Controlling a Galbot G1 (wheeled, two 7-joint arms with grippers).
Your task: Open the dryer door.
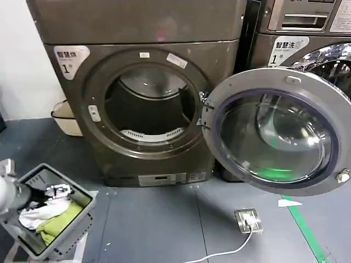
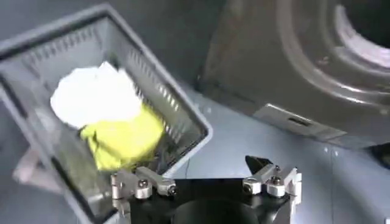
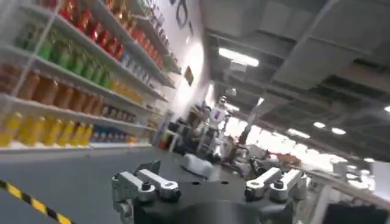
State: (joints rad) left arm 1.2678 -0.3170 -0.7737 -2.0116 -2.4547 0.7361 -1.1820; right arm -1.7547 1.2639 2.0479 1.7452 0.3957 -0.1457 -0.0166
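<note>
The dryer door [image 1: 274, 131] stands swung wide to the right of the dark grey dryer [image 1: 137, 27], its matte grey inner face and bowl glass turned toward me. The round drum opening [image 1: 149, 107] is uncovered and dark inside. My left gripper [image 1: 56, 191] hangs low at the far left over a grey basket, far from the door. In the left wrist view the left gripper [image 2: 204, 167] is open with nothing between its fingers. My right gripper [image 3: 204, 173] is open too, held up facing shelves and a room, with nothing in it.
A grey basket [image 1: 82, 211] with white and yellow-green cloth [image 2: 125, 137] sits on the floor at the front left. A second machine [image 1: 299, 19] stands behind the open door. A floor socket with a white cable [image 1: 248, 220] and green tape [image 1: 304, 230] lie at the front right.
</note>
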